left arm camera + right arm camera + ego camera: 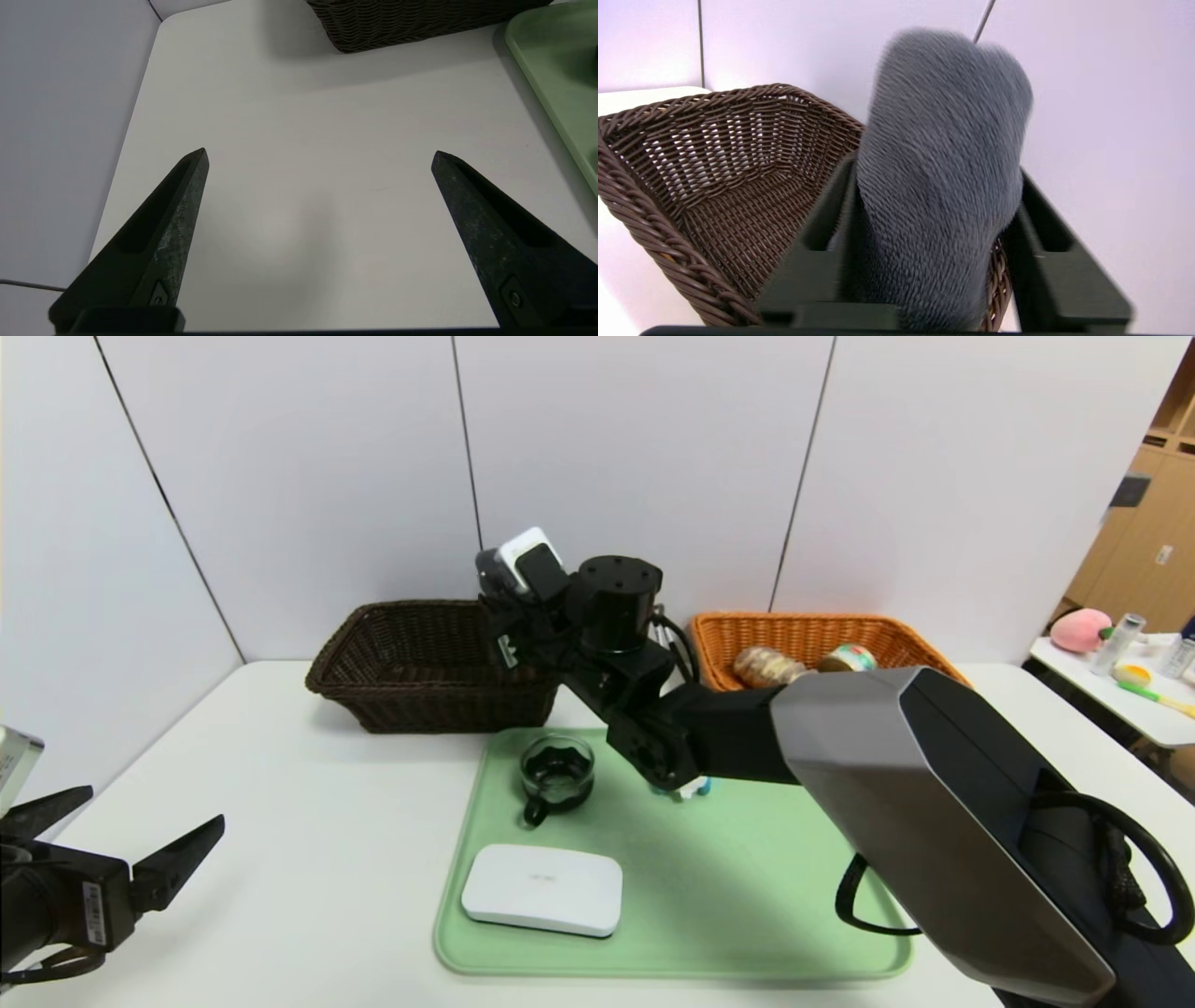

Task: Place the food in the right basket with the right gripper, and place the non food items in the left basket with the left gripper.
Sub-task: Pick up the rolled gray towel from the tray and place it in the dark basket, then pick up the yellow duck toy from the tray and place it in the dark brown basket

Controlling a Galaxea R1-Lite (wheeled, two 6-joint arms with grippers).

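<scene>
My right gripper is opening around the rolled dark grey cloth over the near right corner of the dark brown left basket; in the head view the wrist hides the cloth. The left basket looks empty inside. The orange-tan right basket holds the bread roll and the tin. The glass cup and the white box lie on the green tray. Only the duck toy's white-blue base shows under the arm. My left gripper is open and empty at the table's near left.
The right arm stretches across the tray's right half. The left wrist view shows the left gripper over bare table, with the dark basket and the tray edge beyond. A side table with small items stands far right.
</scene>
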